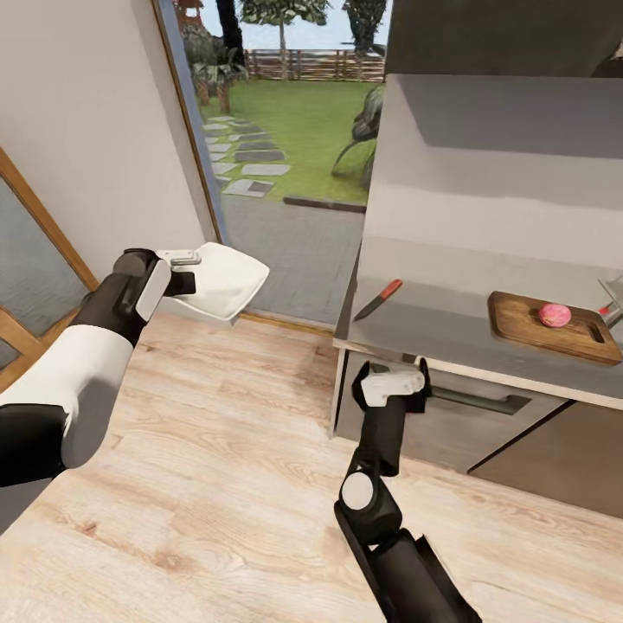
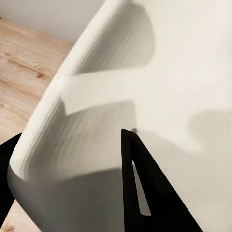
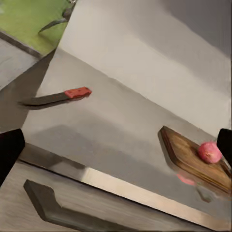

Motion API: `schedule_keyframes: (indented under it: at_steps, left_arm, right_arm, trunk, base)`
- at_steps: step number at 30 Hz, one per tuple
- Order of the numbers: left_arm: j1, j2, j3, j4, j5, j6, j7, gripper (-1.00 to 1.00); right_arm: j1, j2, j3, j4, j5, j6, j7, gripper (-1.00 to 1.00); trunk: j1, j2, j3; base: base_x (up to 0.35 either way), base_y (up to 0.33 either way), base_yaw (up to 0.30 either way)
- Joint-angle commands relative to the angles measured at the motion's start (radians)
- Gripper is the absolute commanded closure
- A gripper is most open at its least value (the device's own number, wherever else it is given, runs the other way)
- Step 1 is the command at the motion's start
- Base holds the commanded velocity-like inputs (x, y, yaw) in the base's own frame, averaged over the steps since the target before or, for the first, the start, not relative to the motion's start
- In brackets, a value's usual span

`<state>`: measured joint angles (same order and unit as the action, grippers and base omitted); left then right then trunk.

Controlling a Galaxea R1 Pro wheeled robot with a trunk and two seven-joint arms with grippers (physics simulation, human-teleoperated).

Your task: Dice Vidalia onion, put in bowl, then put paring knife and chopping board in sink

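Note:
My left gripper [image 1: 183, 279] is shut on the rim of the white bowl [image 1: 221, 281], holding it in the air over the wooden floor, left of the countertop [image 1: 450, 277]. In the left wrist view one dark finger [image 2: 145, 193] lies inside the bowl [image 2: 169, 72]. The red-handled paring knife [image 1: 378, 299] [image 3: 58, 96] lies at the countertop's left end. A pinkish round onion [image 1: 555, 315] [image 3: 209, 152] rests whole on the chopping board [image 1: 519, 327] [image 3: 186, 154] further right. My right gripper [image 1: 394, 382] [image 3: 116, 150] is open, just below the counter's front edge, holding nothing.
A dark drawer handle [image 1: 476, 400] runs across the cabinet front beside my right gripper. A grey metal part with a red bit [image 1: 613, 301] shows at the right edge. A glass door [image 1: 285, 130] looks onto a garden; a wood-framed door [image 1: 35, 260] stands left.

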<state>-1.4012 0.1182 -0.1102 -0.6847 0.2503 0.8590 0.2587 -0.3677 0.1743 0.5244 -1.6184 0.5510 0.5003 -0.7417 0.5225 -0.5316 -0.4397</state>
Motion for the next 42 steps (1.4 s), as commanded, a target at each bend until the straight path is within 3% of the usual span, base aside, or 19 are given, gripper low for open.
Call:
schedule_keyframes:
  at_steps: [1,2,6,7,11,12,13,17,19,20,21,22,24,25,28,31,34,37,42]
  left_arm:
    - [-0.001,0.001,-0.006,-0.001,0.01,0.003,0.008,1.0]
    - [-0.001,0.0,-0.006,-0.001,0.011,0.003,0.008,1.0]
    - [-0.001,-0.001,-0.006,-0.001,0.011,0.004,0.008,1.0]
    - [-0.001,0.0,-0.006,0.001,0.012,0.004,0.008,1.0]
    - [-0.001,0.0,-0.006,0.015,0.012,0.005,0.009,1.0]
    - [-0.001,0.0,-0.006,0.018,0.012,0.005,0.01,1.0]
    - [-0.001,0.0,-0.006,0.023,0.012,0.006,0.011,1.0]
    - [-0.001,-0.001,-0.006,0.04,0.012,0.006,0.01,1.0]
    - [-0.001,-0.001,-0.006,0.05,0.012,0.006,0.01,1.0]
    - [-0.001,-0.001,-0.006,0.063,0.012,0.006,0.009,1.0]
    - [-0.001,-0.001,-0.005,0.081,0.012,0.006,0.008,1.0]
    - [-0.001,-0.001,-0.005,0.085,0.012,0.006,0.008,1.0]
    - [-0.001,-0.002,-0.005,0.1,0.013,0.004,0.006,1.0]
    - [-0.001,-0.002,-0.005,0.102,0.013,0.004,0.006,1.0]
    - [-0.001,-0.008,-0.005,0.107,0.013,0.003,0.005,1.0]
    - [-0.001,-0.014,-0.005,0.11,0.014,0.003,0.006,1.0]
    - [-0.001,-0.019,-0.005,0.113,0.014,0.003,0.006,1.0]
    - [-0.001,-0.02,-0.005,0.119,0.013,0.003,0.005,1.0]
    - [-0.001,-0.018,-0.005,0.126,0.012,0.003,0.006,1.0]
  right_arm:
    - [-0.033,0.0,-0.007,0.0,0.006,0.009,-0.003,-1.0]
    - [-0.096,0.0,-0.034,0.0,0.004,0.016,-0.004,-1.0]
    - [-0.186,0.0,-0.078,0.0,0.001,0.058,-0.001,-1.0]
    - [-0.249,0.0,-0.1,0.001,0.0,0.081,0.002,-1.0]
    - [-0.369,0.0,-0.17,0.003,-0.009,0.132,0.046,-1.0]
    - [-0.409,0.0,-0.2,0.004,-0.021,0.158,0.078,-1.0]
    - [-0.529,0.0,-0.306,0.009,-0.07,0.247,0.213,-1.0]
    - [-0.646,0.0,-0.415,0.06,-0.094,0.31,0.385,-1.0]
    - [-0.697,0.0,-0.453,0.124,-0.098,0.32,0.463,-1.0]
    - [-0.754,-0.006,-0.493,0.22,-0.106,0.326,0.556,-1.0]
    - [-0.862,-0.106,-0.541,0.413,-0.159,0.329,0.768,-1.0]
    - [-0.886,-0.127,-0.547,0.456,-0.175,0.329,0.815,-1.0]
    - [-0.985,-0.202,-0.559,0.609,-0.229,0.326,1.0,-1.0]
    - [-1.007,-0.217,-0.561,0.639,-0.238,0.326,1.044,-1.0]
    - [-1.09,-0.288,-0.56,0.735,-0.262,0.317,1.295,-1.0]
    - [-1.108,-0.344,-0.545,0.754,-0.267,0.298,1.493,-1.0]
    - [-1.116,-0.425,-0.493,0.763,-0.263,0.244,1.781,-1.0]
    - [-1.119,-0.477,-0.458,0.766,-0.257,0.175,1.982,-1.0]
    - [-1.119,-0.516,-0.442,0.767,-0.257,0.102,2.087,-1.0]
  trunk:
    - [0.0,-0.001,-0.001]
    - [0.0,-0.001,-0.001]
    - [0.0,-0.001,-0.001]
    - [0.0,-0.001,-0.001]
    - [0.0,-0.001,-0.001]
    - [0.0,-0.001,-0.001]
    - [0.0,-0.001,-0.001]
    - [0.0,-0.001,-0.001]
    - [0.0,-0.001,-0.001]
    - [0.0,-0.001,-0.001]
    - [0.0,-0.001,-0.001]
    - [0.0,-0.001,-0.001]
    - [0.0,-0.001,-0.001]
    - [0.0,-0.001,-0.001]
    - [0.0,-0.001,-0.001]
    - [0.0,-0.001,-0.001]
    - [0.0,-0.001,-0.001]
    - [0.0,-0.001,-0.001]
    - [0.0,-0.001,-0.001]
  base:
    - [0.0,0.0,0.0]
    - [0.0,0.0,0.0]
    - [0.0,0.0,0.0]
    - [0.0,0.0,0.0]
    - [0.0,0.0,0.0]
    - [0.0,0.0,0.0]
    - [0.0,0.0,0.0]
    - [0.0,0.0,0.0]
    - [0.0,0.0,0.0]
    - [0.0,0.0,0.0]
    - [0.0,0.0,0.0]
    - [0.0,0.0,0.0]
    - [0.0,0.0,0.0]
    - [0.0,0.0,0.0]
    - [0.0,0.0,0.0]
    - [0.0,0.0,0.0]
    - [0.0,0.0,0.0]
    - [0.0,0.0,0.0]
    - [0.0,0.0,0.0]
